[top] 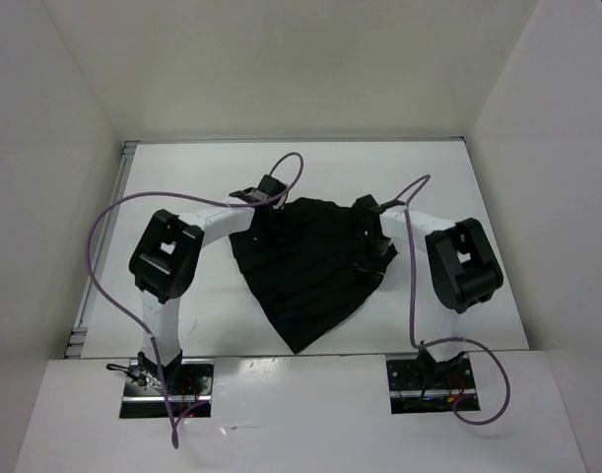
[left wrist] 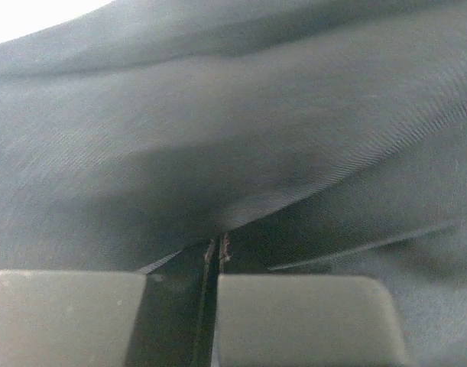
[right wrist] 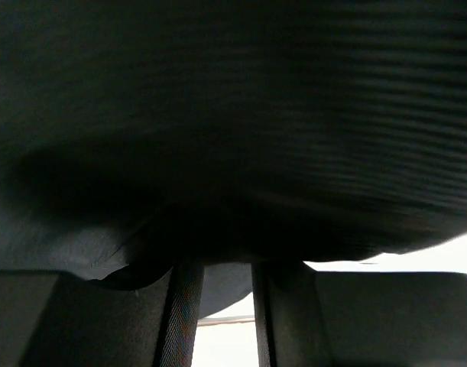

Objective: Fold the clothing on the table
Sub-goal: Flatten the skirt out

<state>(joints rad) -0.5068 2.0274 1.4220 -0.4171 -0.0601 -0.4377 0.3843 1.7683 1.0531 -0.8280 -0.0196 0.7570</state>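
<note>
The black clothing (top: 305, 276) lies fan-shaped on the white table (top: 182, 177), its point toward the near edge. My left gripper (top: 264, 225) sits on its upper left part. In the left wrist view the jaws are shut (left wrist: 218, 256), with a ridge of the clothing (left wrist: 241, 130) pinched between the tips. My right gripper (top: 371, 258) is at the garment's right edge. In the right wrist view its fingers (right wrist: 183, 313) stand a little apart, their tips buried in a bunched fold of the clothing (right wrist: 233, 115). White table shows beneath the raised hem.
White walls (top: 64, 148) enclose the table on three sides. Purple cables (top: 103, 236) loop from both arms above the tabletop. A metal rail (top: 94, 286) runs along the left table edge. The arm bases (top: 167, 379) sit at the near edge.
</note>
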